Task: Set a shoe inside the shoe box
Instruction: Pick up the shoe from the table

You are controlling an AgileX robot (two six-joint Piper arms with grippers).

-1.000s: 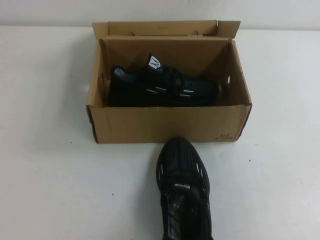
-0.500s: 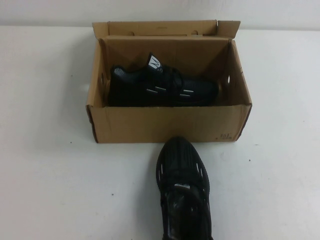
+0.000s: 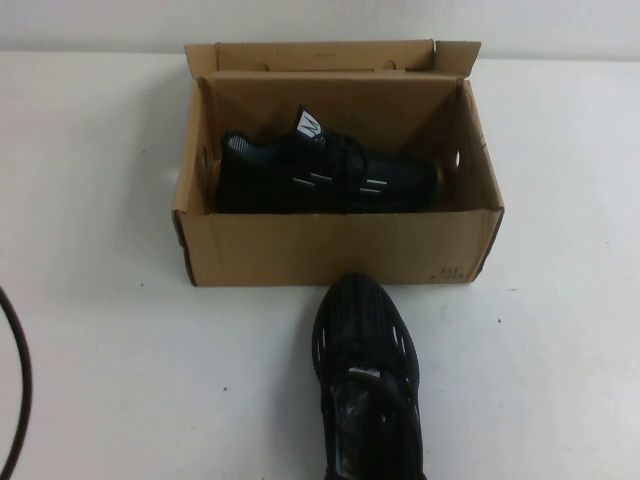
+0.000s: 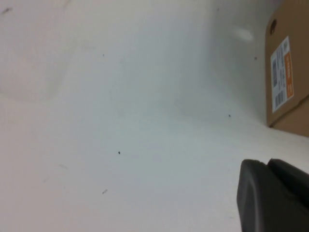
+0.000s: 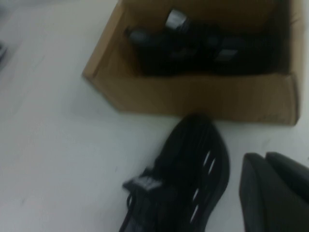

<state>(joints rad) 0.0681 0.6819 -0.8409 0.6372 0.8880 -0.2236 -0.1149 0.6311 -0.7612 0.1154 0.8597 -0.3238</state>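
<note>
Wrist views crop left gripper (image 4: pixel 273 195) and right gripper (image 5: pixel 275 193); openings cannot tell.

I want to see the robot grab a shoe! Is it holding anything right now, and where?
Nothing is held. The shoe lies alone on the table before the shoe box. The right hand is beside the shoe, the left hand over bare table.

High view: raised, angled down at white table (image 3: pixel 110 380), brown cardboard shoe box (image 3: pixel 330 248) central. Left wrist view: low, beside box's labelled end. Right wrist view: nearer, sharing box and black mesh sneaker (image 5: pixel 181 174).
</note>
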